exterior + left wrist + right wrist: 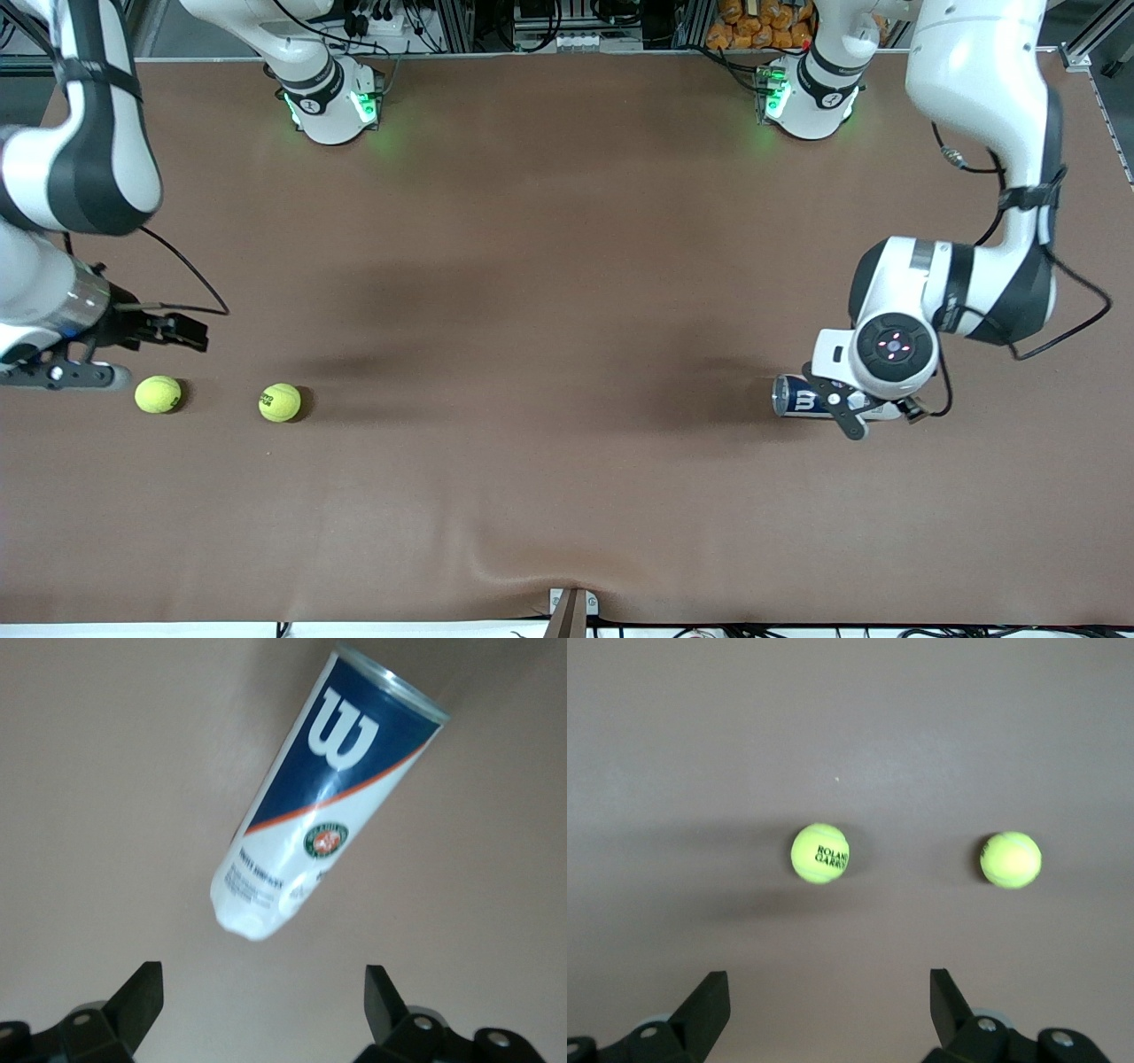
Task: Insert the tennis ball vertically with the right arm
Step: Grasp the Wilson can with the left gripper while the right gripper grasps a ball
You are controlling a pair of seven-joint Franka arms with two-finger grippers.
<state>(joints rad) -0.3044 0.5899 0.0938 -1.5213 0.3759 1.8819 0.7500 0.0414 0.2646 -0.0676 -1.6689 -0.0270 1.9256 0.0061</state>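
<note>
Left pincer [257, 1001] hangs above the brown counter [106, 797], fingers [142, 997] spread wide, nothing between them. Below lies a ball can [323, 802] on its side, blue and white with a large white W; its rimmed end points away from the pincer.

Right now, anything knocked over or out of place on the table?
Yes: the tennis ball can lies on its side under the left tool, which is open, so no ball can drop in vertically yet. Two tennis balls sit loose by the open right tool. Nothing looks damaged.
</note>
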